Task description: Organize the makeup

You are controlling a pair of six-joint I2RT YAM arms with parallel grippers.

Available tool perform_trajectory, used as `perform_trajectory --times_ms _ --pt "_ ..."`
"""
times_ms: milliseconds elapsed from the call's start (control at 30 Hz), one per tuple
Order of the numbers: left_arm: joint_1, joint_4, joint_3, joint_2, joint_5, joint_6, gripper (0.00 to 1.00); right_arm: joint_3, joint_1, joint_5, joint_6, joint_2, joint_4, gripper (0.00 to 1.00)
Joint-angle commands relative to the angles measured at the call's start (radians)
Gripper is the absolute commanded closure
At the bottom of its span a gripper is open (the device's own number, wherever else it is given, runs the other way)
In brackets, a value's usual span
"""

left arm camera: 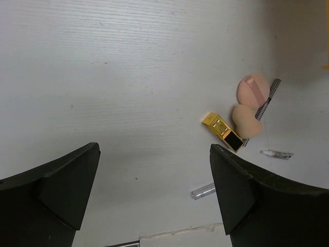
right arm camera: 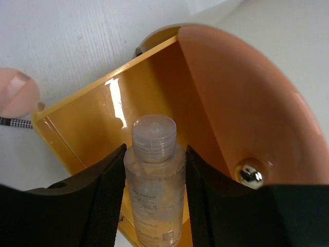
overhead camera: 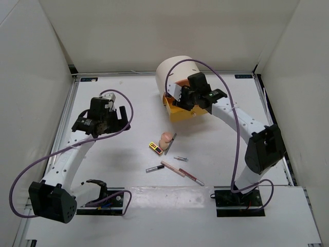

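**Right pincer** (right arm camera: 154, 198): clamped on the small clear foundation bottle (right arm camera: 154, 180), one finger against each side, with the capped end past the fingertips.
- Only the right wrist view shows this grip. The bottle hangs over the open yellow drawer (right arm camera: 87, 116).
- The box's peach front (right arm camera: 231, 87) curves to the right of the fingers and carries a metal knob (right arm camera: 250, 174).
- Whether the bottle's base touches the drawer floor cannot be told.
- In the top view the arm covers the bottle. That view does show the drawer drawn out of the cream cylindrical box (overhead camera: 172, 67).

**Left pincer** (left arm camera: 153, 152): jaws wide apart and holding nothing, with bare table (left arm camera: 128, 62) between them.
- The left wrist view shows the rest of the makeup ahead and to the right of the fingers.
- Two peach sponges (left arm camera: 248, 122) lie touching each other.
- A gold lipstick (left arm camera: 222, 131) lies against the nearer sponge, and a checked stick (left arm camera: 270, 95) runs along their far side.
- A small clear tube (left arm camera: 276, 153) lies just beside them.
- The top view adds two thin pencils (overhead camera: 172, 168) and the whole of a silver tube (overhead camera: 153, 168), which the wrist view crops. Both lie well apart from either pincer.
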Motion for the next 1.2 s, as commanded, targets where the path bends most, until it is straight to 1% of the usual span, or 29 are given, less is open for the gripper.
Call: perform_trajectory --times_ms 0,67,100,167,200,267,333,400,433,467,567,633,667,767,800,867,900,933,967,1000,1033,1100,1133,1167 --pt "-0.005 0.031 -0.004 0.014 0.050 0.013 0.02 0.070 -0.005 -0.022 -0.064 0.017 -0.017 0.86" --pt "-0.005 0.035 -0.008 0.024 0.056 0.013 0.02 0.065 -0.014 -0.025 -0.061 0.024 -0.017 0.79" --pt "-0.011 0.055 -0.009 0.024 0.056 0.013 0.02 0.061 -0.014 -0.027 -0.061 0.024 -0.014 0.70" --pt "-0.019 0.061 -0.008 0.036 0.056 0.013 0.02 0.058 -0.014 -0.019 -0.055 0.027 0.002 0.61" --pt "-0.031 0.064 0.000 0.036 0.062 0.014 0.02 0.058 -0.017 -0.016 -0.052 0.024 0.002 0.51" --pt "-0.048 0.080 0.000 0.048 0.056 0.016 0.02 0.067 -0.014 -0.016 -0.040 0.024 0.002 0.48" --pt "-0.082 0.092 0.012 0.079 0.061 0.026 0.02 0.067 -0.021 -0.013 -0.021 0.017 0.005 0.40" --pt "-0.114 0.086 0.025 0.119 0.032 0.028 0.02 0.070 -0.018 -0.013 -0.012 0.005 0.002 0.34" --pt "-0.149 0.086 0.035 0.132 0.019 0.029 0.02 0.070 -0.014 -0.025 -0.009 -0.001 0.002 0.30" --pt "-0.169 0.086 0.041 0.146 -0.011 0.031 0.02 0.065 -0.014 -0.025 -0.006 -0.010 0.002 0.24" --pt "-0.235 0.092 0.061 0.186 -0.036 0.023 0.02 0.065 -0.014 -0.030 0.014 -0.035 0.002 0.15" --pt "-0.286 0.119 0.066 0.208 -0.036 0.014 0.02 0.058 -0.017 -0.041 0.040 -0.062 0.000 0.10" --pt "-0.303 0.135 0.063 0.208 -0.038 0.013 0.02 0.049 -0.018 -0.042 0.054 -0.099 0.026 0.09" --pt "-0.361 0.196 0.058 0.244 -0.002 0.028 0.02 -0.031 -0.024 -0.045 0.133 -0.172 0.088 0.09" --pt "-0.375 0.208 0.058 0.257 -0.011 0.046 0.02 -0.101 -0.033 -0.039 0.208 -0.233 0.142 0.09" --pt "-0.393 0.242 0.071 0.300 -0.030 0.065 0.02 -0.187 -0.042 -0.019 0.302 -0.304 0.216 0.09" --pt "-0.398 0.251 0.074 0.315 -0.030 0.072 0.02 -0.233 -0.047 0.002 0.351 -0.381 0.296 0.09" --pt "-0.399 0.265 0.078 0.327 -0.030 0.085 0.02 -0.322 -0.051 0.058 0.444 -0.418 0.333 0.07" --pt "-0.404 0.288 0.092 0.361 -0.024 0.086 0.02 -0.365 -0.051 0.097 0.497 -0.455 0.373 0.06" --pt "-0.406 0.302 0.098 0.376 -0.012 0.088 0.02 -0.405 -0.057 0.163 0.546 -0.528 0.446 0.06" --pt "-0.409 0.310 0.101 0.404 -0.005 0.092 0.02 -0.469 -0.057 0.189 0.622 -0.559 0.463 0.05" --pt "-0.413 0.347 0.104 0.435 0.013 0.100 0.05 -0.520 -0.064 0.318 0.731 -0.623 0.477 0.03" --pt "-0.415 0.362 0.111 0.459 0.013 0.100 0.07 -0.528 -0.064 0.403 0.767 -0.657 0.456 0.03" --pt "-0.413 0.365 0.112 0.478 0.013 0.102 0.09 -0.531 -0.064 0.441 0.801 -0.657 0.456 0.03"
